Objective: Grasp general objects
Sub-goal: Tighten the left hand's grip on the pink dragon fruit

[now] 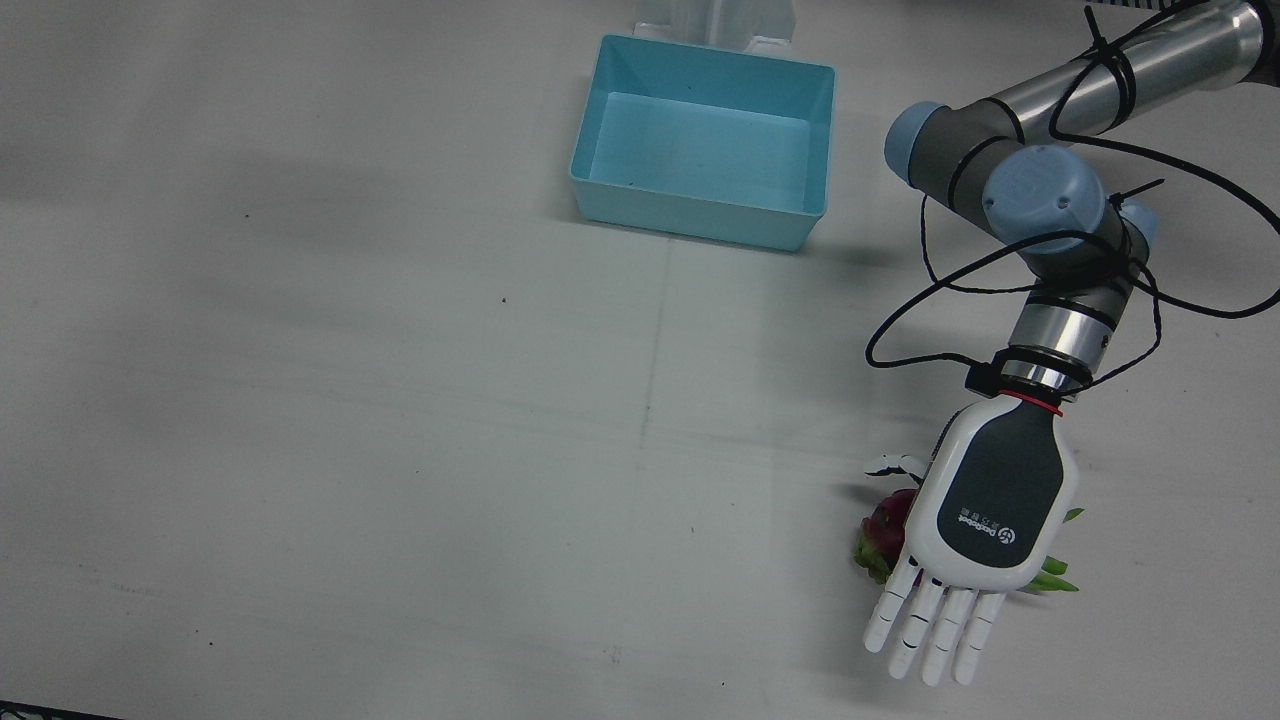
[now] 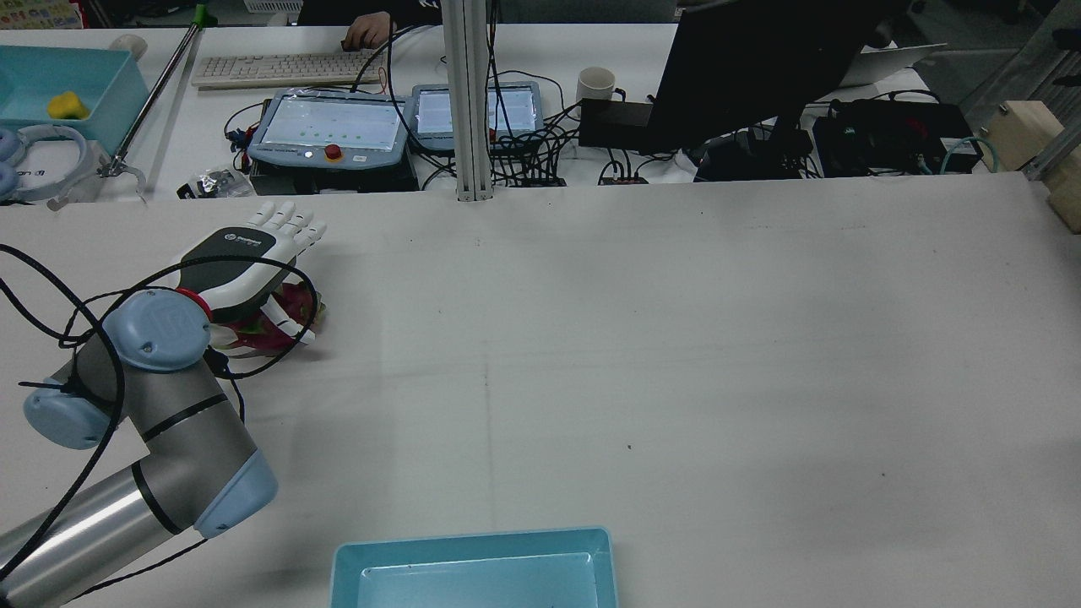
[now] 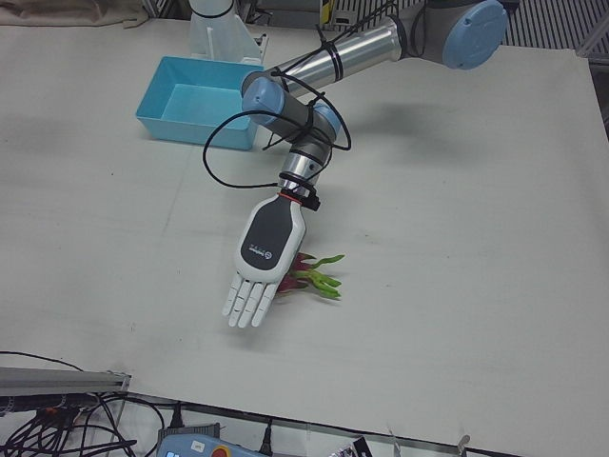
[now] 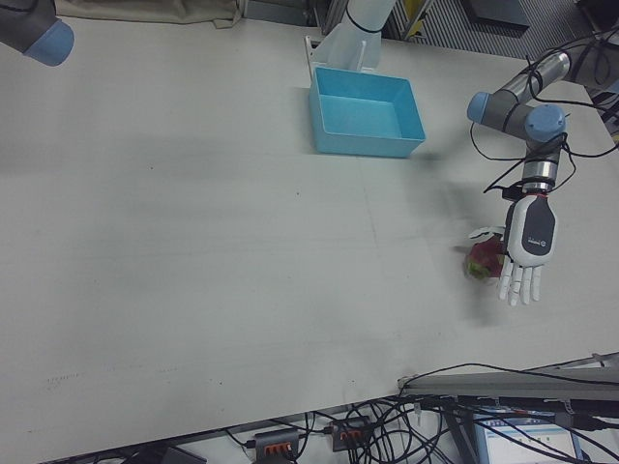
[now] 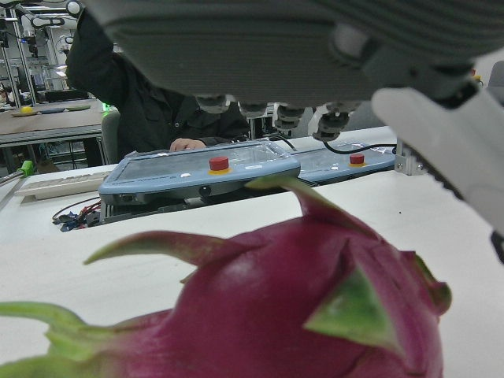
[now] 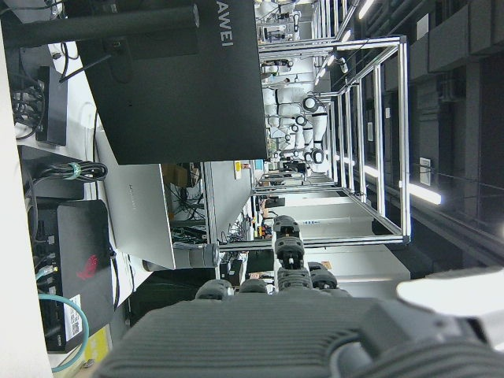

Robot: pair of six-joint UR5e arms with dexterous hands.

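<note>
A magenta dragon fruit [image 1: 884, 528] with green scales lies on the white table near its operator-side edge. My left hand [image 1: 985, 510] hovers palm-down right over it, fingers [image 1: 930, 625] stretched flat and apart, thumb out to the side; it grips nothing. The fruit peeks out beside the hand in the rear view [image 2: 283, 314], the left-front view [image 3: 312, 277] and the right-front view [image 4: 478, 261], and fills the left hand view [image 5: 276, 315] under the palm. My right hand [image 6: 299, 331] shows only in its own view, raised, facing off the table, holding nothing.
A light-blue bin [image 1: 705, 140] stands on the robot's side of the table, between the arms; it also shows in the rear view [image 2: 473, 570]. Black cables [image 1: 1000, 280] loop around the left forearm. Teach pendants [image 2: 329, 127], a keyboard and a monitor sit on the operators' desk beyond the table.
</note>
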